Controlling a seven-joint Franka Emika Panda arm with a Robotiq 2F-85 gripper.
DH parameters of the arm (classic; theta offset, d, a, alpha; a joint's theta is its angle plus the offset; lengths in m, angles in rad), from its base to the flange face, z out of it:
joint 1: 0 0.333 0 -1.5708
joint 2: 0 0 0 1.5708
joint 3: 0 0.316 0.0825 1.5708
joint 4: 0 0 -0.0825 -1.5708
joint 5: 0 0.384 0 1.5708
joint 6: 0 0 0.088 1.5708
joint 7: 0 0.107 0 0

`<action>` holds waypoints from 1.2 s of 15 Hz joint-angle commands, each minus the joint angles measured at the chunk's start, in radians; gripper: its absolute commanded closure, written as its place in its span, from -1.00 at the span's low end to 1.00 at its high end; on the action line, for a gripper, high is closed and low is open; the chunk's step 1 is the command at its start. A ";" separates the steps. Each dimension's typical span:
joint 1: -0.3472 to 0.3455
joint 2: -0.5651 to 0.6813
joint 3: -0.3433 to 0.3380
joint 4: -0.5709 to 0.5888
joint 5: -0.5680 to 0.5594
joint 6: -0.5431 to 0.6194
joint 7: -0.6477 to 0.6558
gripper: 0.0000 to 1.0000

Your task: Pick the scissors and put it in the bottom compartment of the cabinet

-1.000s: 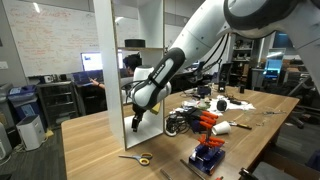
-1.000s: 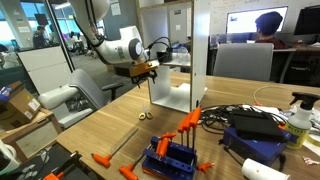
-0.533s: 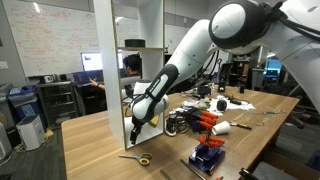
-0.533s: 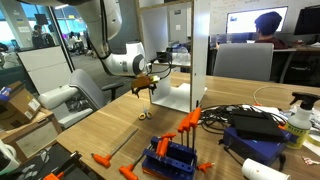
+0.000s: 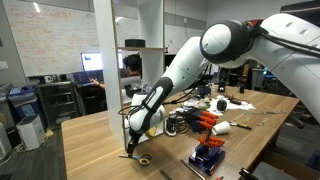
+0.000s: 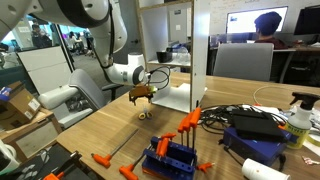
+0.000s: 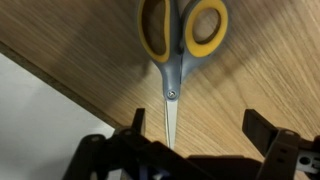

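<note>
The scissors (image 7: 172, 62) lie flat on the wooden table, yellow loop handles at the top of the wrist view, grey blades pointing down between my fingers. They also show in both exterior views (image 5: 139, 157) (image 6: 144, 113). My gripper (image 7: 197, 125) is open and hangs just above the blades, nearer the left finger; it shows in both exterior views (image 5: 128, 149) (image 6: 141, 100). The tall white cabinet (image 5: 128, 70) (image 6: 178, 55) stands just behind, and its bottom compartment (image 6: 176, 92) is open to the front.
A blue rack of orange-handled tools (image 6: 170, 152) (image 5: 208, 155) stands near the table's front. Loose orange tools (image 6: 103, 160), cables, a black box (image 6: 252, 124) and a white bottle (image 6: 298, 118) lie to one side. The cabinet's base is close to the scissors.
My gripper has come down from beside the cabinet's lower part to just above the scissors on the table. The scissors have not moved.
</note>
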 commanded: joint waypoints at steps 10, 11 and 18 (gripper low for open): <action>-0.026 0.199 0.021 0.185 0.015 -0.008 -0.041 -0.48; -0.025 0.201 0.018 0.191 0.014 -0.007 -0.039 -0.36; -0.026 0.196 0.014 0.201 0.013 -0.004 -0.036 0.67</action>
